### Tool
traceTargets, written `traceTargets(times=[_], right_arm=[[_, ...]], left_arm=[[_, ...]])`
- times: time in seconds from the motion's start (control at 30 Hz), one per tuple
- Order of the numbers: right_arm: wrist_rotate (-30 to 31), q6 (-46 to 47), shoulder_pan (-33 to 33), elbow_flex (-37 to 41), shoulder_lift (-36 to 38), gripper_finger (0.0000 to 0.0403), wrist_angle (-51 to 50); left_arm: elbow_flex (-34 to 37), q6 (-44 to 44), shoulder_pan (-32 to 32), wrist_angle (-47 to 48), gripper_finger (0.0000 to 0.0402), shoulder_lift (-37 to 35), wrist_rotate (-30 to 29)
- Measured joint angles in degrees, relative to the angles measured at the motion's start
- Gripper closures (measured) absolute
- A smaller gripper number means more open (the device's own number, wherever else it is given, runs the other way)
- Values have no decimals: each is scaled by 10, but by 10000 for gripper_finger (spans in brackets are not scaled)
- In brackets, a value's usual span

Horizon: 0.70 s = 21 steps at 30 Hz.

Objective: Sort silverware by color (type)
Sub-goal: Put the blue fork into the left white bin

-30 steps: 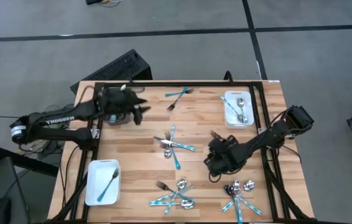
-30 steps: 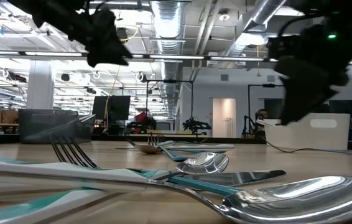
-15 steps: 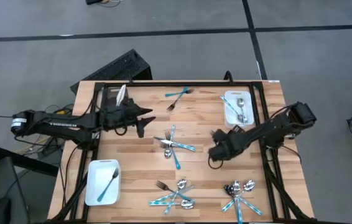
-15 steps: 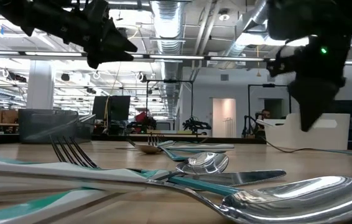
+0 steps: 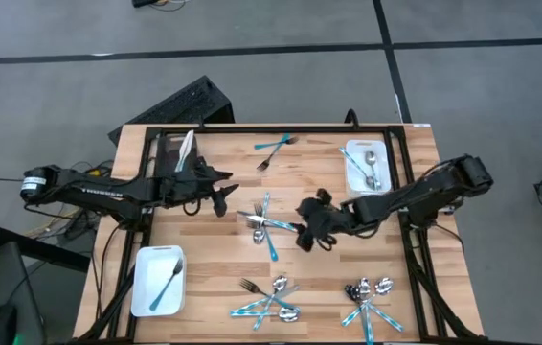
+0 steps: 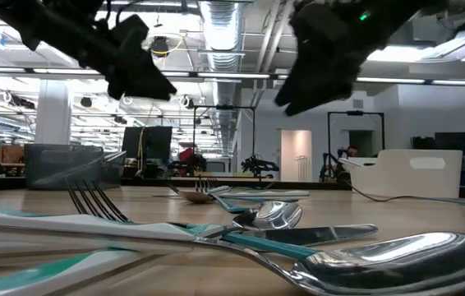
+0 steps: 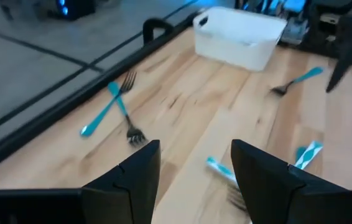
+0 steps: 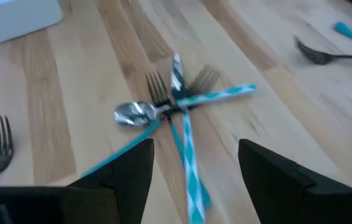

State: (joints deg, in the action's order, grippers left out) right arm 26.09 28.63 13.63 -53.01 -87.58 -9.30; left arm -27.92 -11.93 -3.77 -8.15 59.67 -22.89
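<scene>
Silverware lies in heaps on the wooden table: a crossed heap [image 5: 266, 222] at the centre, shown as forks, a spoon and teal handles [image 8: 176, 106] in the right wrist view, and two more heaps [image 5: 271, 299] [image 5: 367, 299] near the front edge. Two teal-handled forks [image 5: 273, 149] [image 7: 117, 106] lie crossed at the far side. My left gripper [image 5: 221, 192] [image 7: 194, 180] hovers open to the left of the central heap. My right gripper [image 5: 307, 230] [image 8: 194, 186] hovers open just right of that heap, pointing at it. Neither holds anything.
A white bin [image 5: 365, 165] [image 7: 238, 37] with silver pieces stands far right. Another white bin [image 5: 158, 278] with a teal fork stands near left. A dark bin [image 5: 177, 149] sits at the far left corner. A black frame [image 5: 271, 127] runs along the table's edges.
My left gripper has come from above the far-left dark bin toward the table's centre and sunk lower. My right gripper has swung toward the table's left and far side, rising a little and tipping, and now stands beside the central heap. No silverware has moved.
</scene>
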Motion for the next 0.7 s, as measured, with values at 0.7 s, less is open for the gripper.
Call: traceTargets(times=[0.7], right_arm=[[-44, -44, -32, -20, 32, 143, -120]], left_arm=[[-1, -113, 33, 62, 219, 17, 19]])
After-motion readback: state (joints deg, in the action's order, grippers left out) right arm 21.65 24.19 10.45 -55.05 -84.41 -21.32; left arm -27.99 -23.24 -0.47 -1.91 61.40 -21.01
